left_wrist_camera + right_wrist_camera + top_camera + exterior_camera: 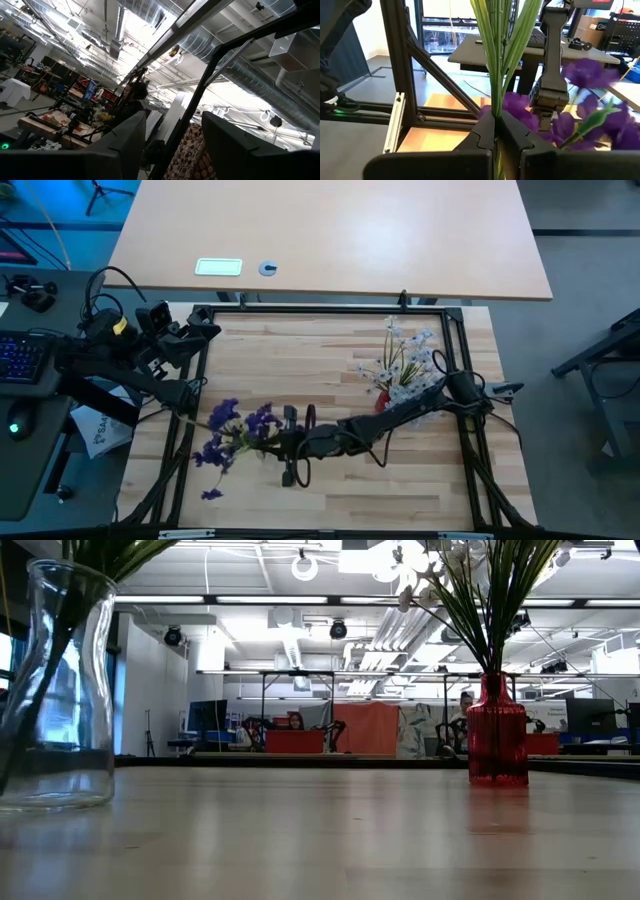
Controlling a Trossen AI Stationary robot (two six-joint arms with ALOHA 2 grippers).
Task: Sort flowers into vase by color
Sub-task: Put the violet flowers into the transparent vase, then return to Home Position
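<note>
White flowers [405, 360] are already stood in the red vase [497, 745] toward the surface's right edge. Purple flowers [235, 430] are pinched by the stems in the right tool [496, 131] near the front-left; the left tool [205, 332] waits part open.

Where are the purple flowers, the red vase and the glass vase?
purple flowers [232, 430], high view, on the blossoms.
red vase [496, 745], low view, on its body.
glass vase [55, 690], low view, on its wall.

Butcher-block worktop [330, 370] enclosed by a black metal frame [320, 310]. Second pale table [330, 230] behind, carrying a white label [218, 267] and a small round disc [268, 268]. Backlit keyboard [22, 357] on the side desk.
</note>
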